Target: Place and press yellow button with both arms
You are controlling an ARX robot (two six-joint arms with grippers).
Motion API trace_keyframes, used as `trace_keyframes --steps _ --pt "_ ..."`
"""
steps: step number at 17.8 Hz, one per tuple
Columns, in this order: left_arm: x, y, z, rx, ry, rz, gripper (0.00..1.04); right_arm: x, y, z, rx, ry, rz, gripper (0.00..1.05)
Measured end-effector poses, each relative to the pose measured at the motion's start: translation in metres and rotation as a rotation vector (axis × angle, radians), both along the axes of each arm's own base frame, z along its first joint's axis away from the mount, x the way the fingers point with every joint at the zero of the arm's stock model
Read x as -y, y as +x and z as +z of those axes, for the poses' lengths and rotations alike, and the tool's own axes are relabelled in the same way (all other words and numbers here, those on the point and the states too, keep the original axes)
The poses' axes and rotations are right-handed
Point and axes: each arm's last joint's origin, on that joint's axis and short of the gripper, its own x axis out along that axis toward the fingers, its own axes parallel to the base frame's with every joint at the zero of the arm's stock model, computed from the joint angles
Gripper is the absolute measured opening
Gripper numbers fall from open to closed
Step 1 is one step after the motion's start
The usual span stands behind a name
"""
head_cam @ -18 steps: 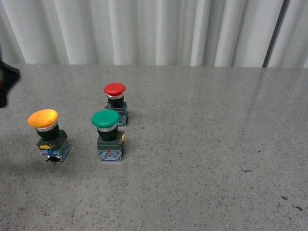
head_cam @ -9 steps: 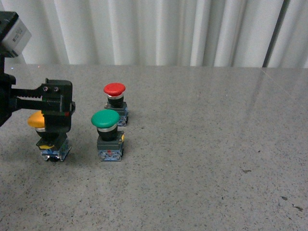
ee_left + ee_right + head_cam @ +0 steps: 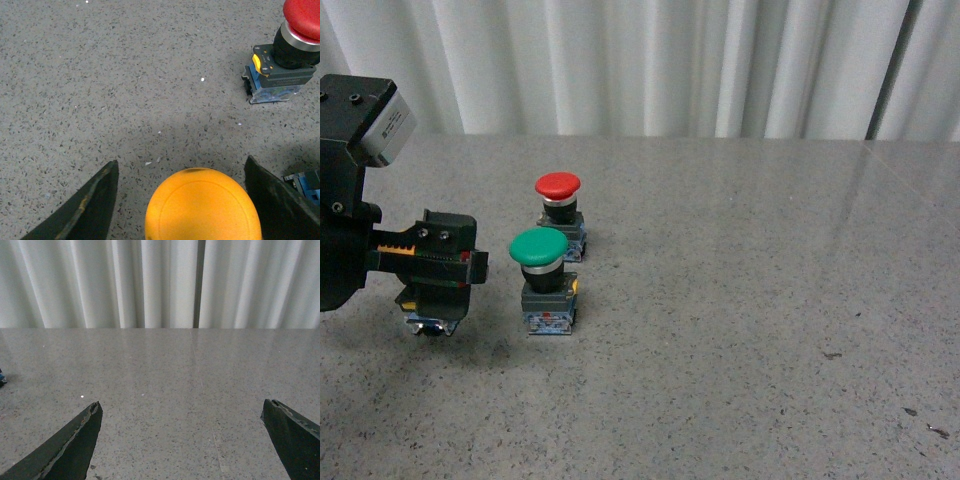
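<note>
- The yellow button [image 3: 202, 207] stands cap-up near the bench's [image 3: 740, 300] left edge, just left of the green button [image 3: 541, 250].
- The left gripper [image 3: 442, 268] hangs over it, fingers spread either side of the cap, with gaps showing and nothing gripped.
- The right gripper [image 3: 182, 440] is spread and empty over bare bench, so the left is nearer.
- The front view shows only the base. The left wrist view shows the cap.
</note>
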Motion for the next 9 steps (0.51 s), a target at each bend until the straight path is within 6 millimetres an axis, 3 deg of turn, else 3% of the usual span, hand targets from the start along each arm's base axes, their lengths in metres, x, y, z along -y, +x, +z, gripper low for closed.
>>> trace_keyframes --steps 5,7,9 --pt "-0.001 -0.009 0.017 0.047 0.042 0.015 0.36 0.000 0.000 0.000 0.000 0.000 0.000 0.98" --pt "0.005 -0.016 0.032 0.078 0.053 -0.005 0.34 0.000 0.000 0.000 0.000 0.000 0.000 0.98" --pt "0.020 -0.015 0.064 0.159 0.058 -0.044 0.34 0.000 0.000 0.000 0.000 0.000 0.000 0.98"
